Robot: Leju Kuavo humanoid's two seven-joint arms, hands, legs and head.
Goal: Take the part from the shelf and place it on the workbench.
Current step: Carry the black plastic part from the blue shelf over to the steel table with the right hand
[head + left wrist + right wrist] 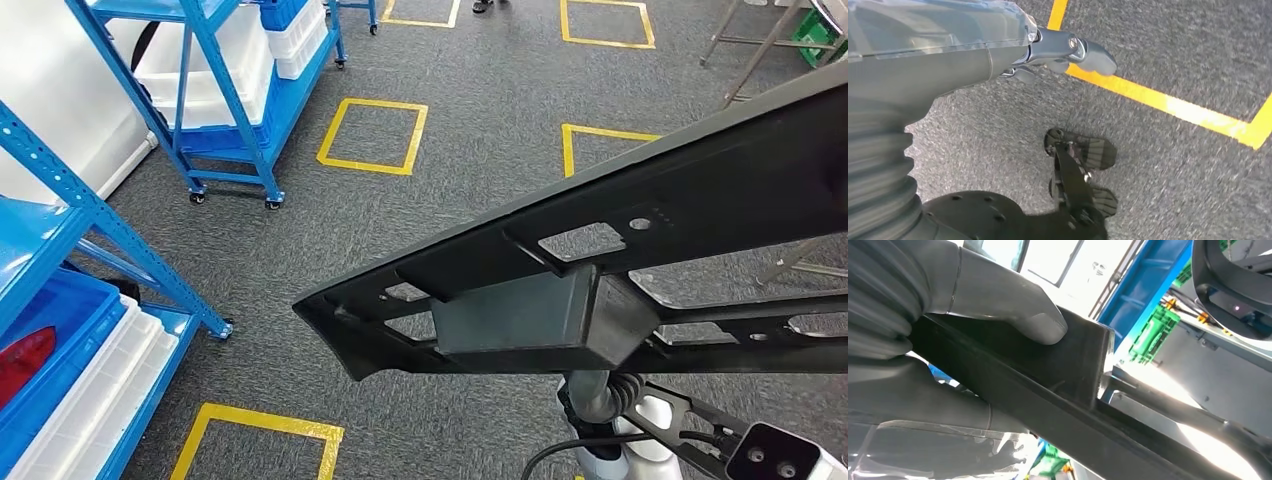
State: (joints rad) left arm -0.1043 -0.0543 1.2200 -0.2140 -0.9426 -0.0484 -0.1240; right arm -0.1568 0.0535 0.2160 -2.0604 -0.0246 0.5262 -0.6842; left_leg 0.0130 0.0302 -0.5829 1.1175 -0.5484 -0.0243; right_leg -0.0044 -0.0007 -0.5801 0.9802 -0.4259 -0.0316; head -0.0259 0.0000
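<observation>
Right hand [923, 340] grips the part [600, 270]: thick grey thumb pressed flat on one face of the part's boxy section, fingers [933, 405] wrapped on the opposite side, part clamped between. Ribbed wrist cover close behind the grasp. In the head view the part hides the right hand; part held up high, slanted across the view. Left hand [1058, 52] hangs over the floor, holding nothing, fingers extended.

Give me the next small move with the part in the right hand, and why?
Probably keep carrying: the right hand grips the long black part in the air over grey carpet, no workbench below it, while the left hand hangs free.
</observation>
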